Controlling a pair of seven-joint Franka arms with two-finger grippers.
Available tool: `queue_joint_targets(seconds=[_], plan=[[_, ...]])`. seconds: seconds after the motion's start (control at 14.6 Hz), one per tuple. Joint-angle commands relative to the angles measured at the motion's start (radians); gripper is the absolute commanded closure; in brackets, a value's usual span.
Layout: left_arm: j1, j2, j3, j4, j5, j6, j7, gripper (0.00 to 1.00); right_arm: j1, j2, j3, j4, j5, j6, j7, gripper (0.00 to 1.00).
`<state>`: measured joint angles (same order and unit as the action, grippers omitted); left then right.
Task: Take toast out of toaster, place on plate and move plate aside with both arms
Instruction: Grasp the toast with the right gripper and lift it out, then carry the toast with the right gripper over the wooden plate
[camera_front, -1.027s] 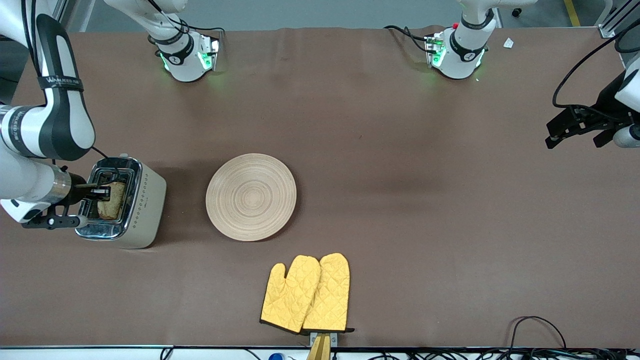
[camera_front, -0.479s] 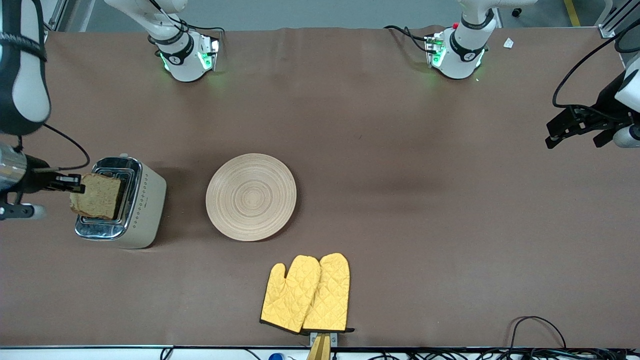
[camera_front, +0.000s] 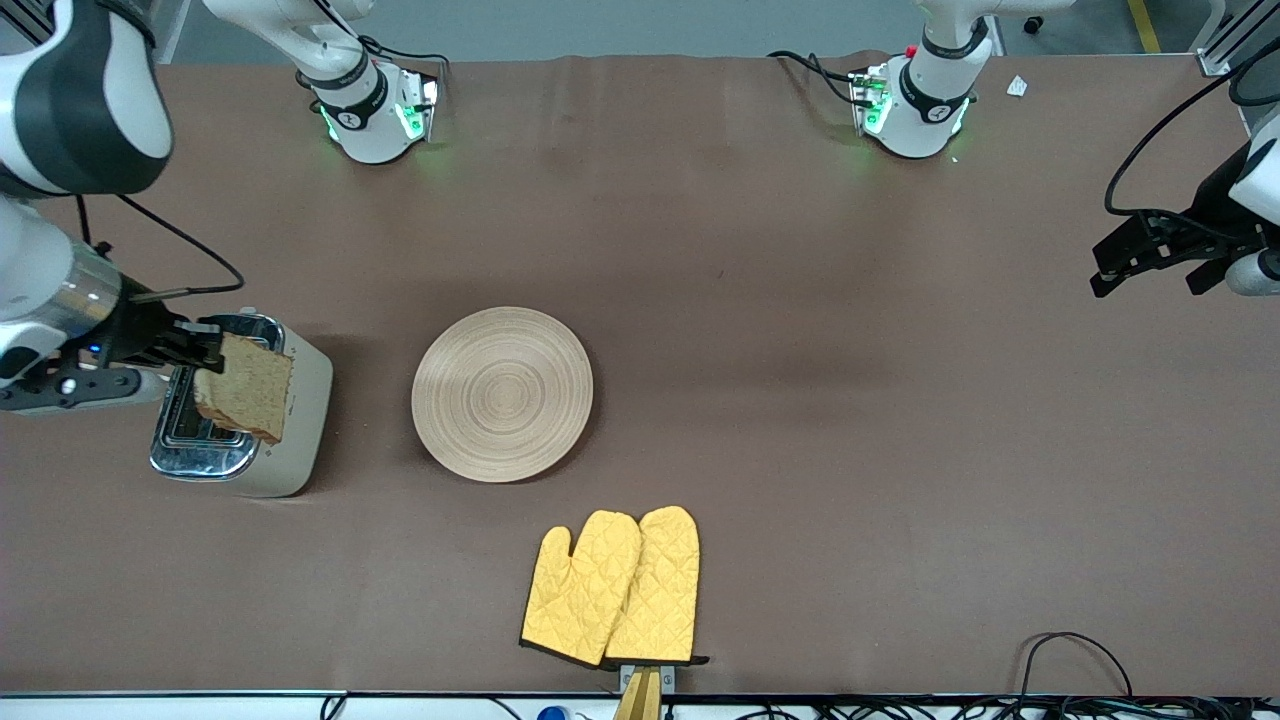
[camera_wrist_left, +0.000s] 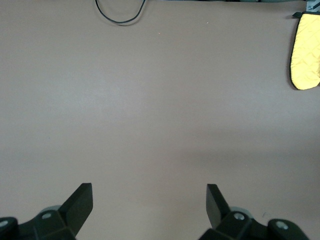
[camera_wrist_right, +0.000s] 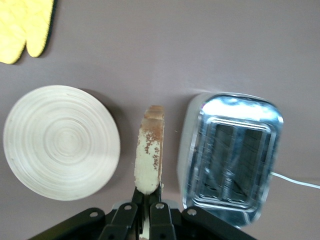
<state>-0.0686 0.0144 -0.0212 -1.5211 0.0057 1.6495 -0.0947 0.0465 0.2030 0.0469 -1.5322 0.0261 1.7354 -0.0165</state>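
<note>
My right gripper is shut on the toast, a brown speckled slice that hangs in the air over the toaster. In the right wrist view the toast shows edge-on between the shut fingers, with the toaster beside it and the plate on the other side. The round tan wooden plate lies on the table beside the toaster, toward the left arm's end. My left gripper is open and empty, waiting above the table's edge at the left arm's end; its wrist view shows spread fingertips over bare table.
A pair of yellow oven mitts lies nearer to the front camera than the plate. Cables lie at the front edge toward the left arm's end. A white cord leaves the toaster.
My right gripper has lifted the toast out of the toaster's slot, then carried it toward the plate's side of the toaster. The left arm has not moved.
</note>
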Motion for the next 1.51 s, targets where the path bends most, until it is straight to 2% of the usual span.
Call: queue_joint_targets(seconds=[0.0,0.34,0.68,0.89,1.1,1.44], plan=[[0.000,0.007,-0.002,0.019,0.014,-0.016,-0.002,0.00,0.027,0.002,-0.005,-0.107,0.136,0.099,0.100,1.00],[0.000,0.009,-0.002,0.013,0.013,-0.017,-0.005,0.00,0.140,0.025,-0.005,-0.276,0.372,0.310,0.125,1.00],[0.009,0.050,-0.002,0.009,-0.006,-0.115,0.006,0.00,0.331,0.073,-0.005,-0.396,0.469,0.551,0.193,1.00],[0.010,0.052,-0.002,-0.001,-0.053,-0.140,0.004,0.00,0.380,0.150,-0.005,-0.410,0.528,0.656,0.190,1.00],[0.004,0.052,-0.002,0.001,-0.055,-0.142,0.004,0.00,0.368,0.159,-0.012,-0.439,0.528,0.665,0.158,1.00],[-0.010,0.058,-0.003,-0.001,-0.075,-0.143,0.003,0.00,0.248,0.154,-0.012,-0.508,0.528,0.661,-0.044,1.00]])
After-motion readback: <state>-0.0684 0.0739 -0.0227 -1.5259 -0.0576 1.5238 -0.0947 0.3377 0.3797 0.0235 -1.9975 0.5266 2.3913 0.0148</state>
